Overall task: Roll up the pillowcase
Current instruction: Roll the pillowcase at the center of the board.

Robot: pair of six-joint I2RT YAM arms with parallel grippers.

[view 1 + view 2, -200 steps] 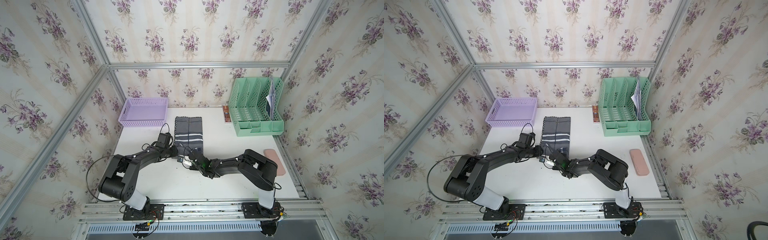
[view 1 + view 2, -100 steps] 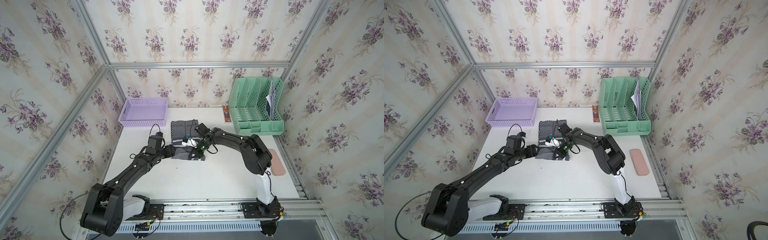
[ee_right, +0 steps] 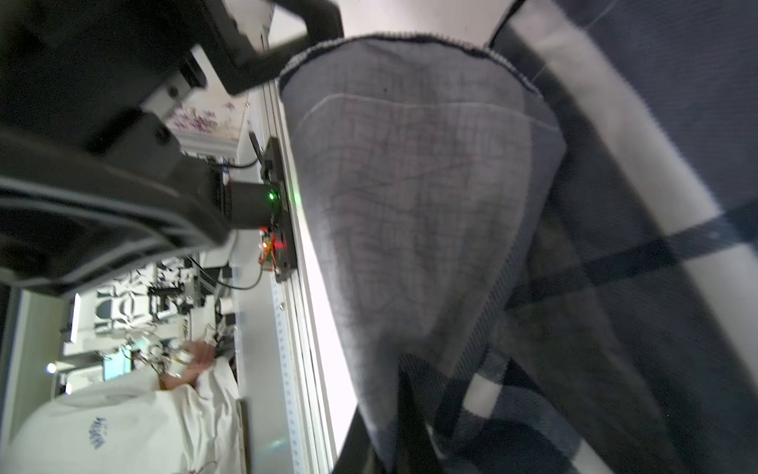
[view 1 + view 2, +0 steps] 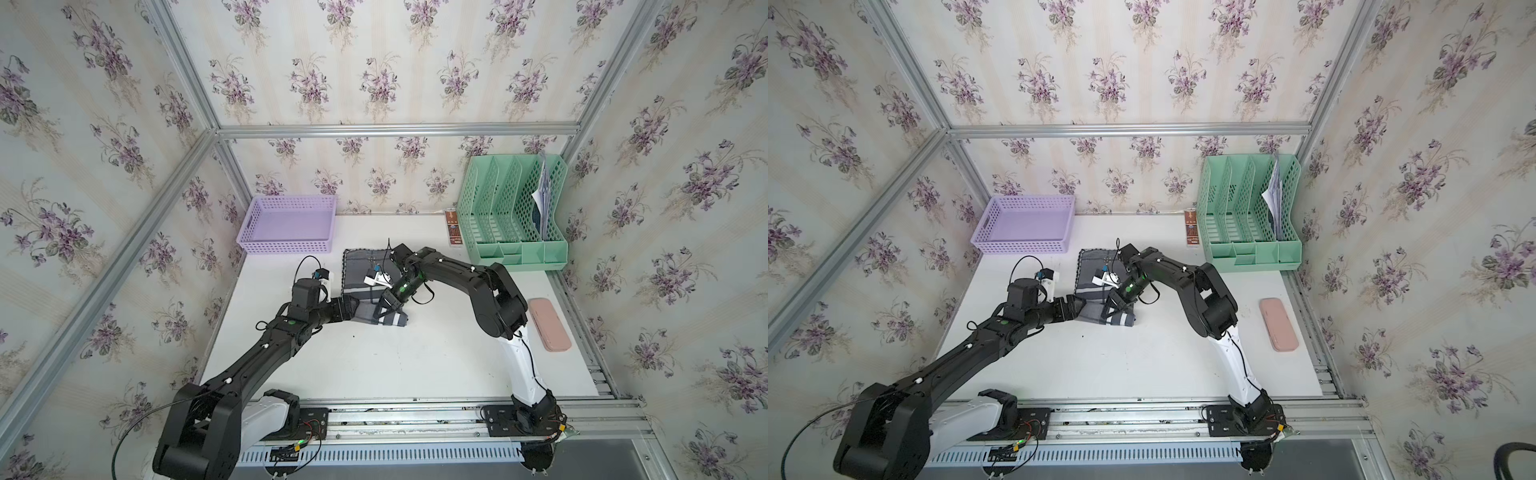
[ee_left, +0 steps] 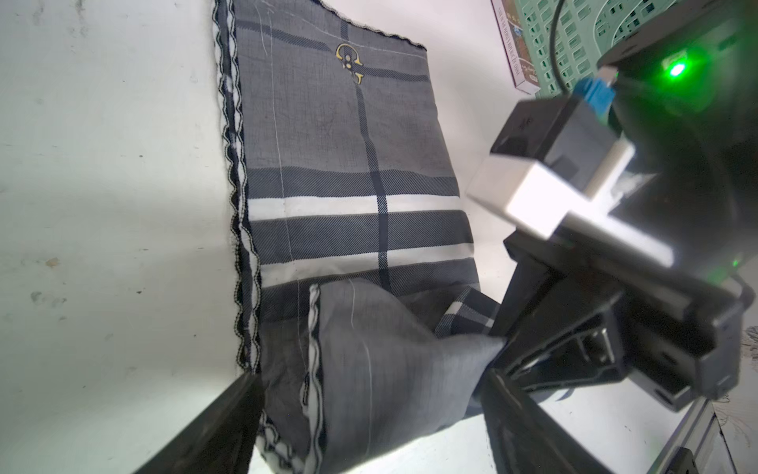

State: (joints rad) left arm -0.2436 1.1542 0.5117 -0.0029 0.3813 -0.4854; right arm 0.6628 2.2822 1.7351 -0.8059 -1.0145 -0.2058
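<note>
Only the right gripper [image 4: 383, 311] pinches the folded end of the soft dark-grey plaid pillowcase [image 4: 365, 270] — the left gripper [image 4: 352, 308] stands spread. One-sided pulling could skew or undo the fold.

A second ago the pillowcase [image 4: 365, 270] lay as a long flat strip. Now its near end is turned back over the rest in a raised, bunched fold with the paler reverse showing, and its far edge sits a little nearer the front of the desk [image 4: 415, 365]. The left arm [image 4: 257, 357], then bent close to its base, is stretched out, and the left fingers [image 5: 229, 422] have spread apart on either side of the fold. The right arm [image 4: 457, 270] has swung round from the front to reach over the cloth from the far side, so the right fingers [image 4: 380, 308] point toward the front.
</note>
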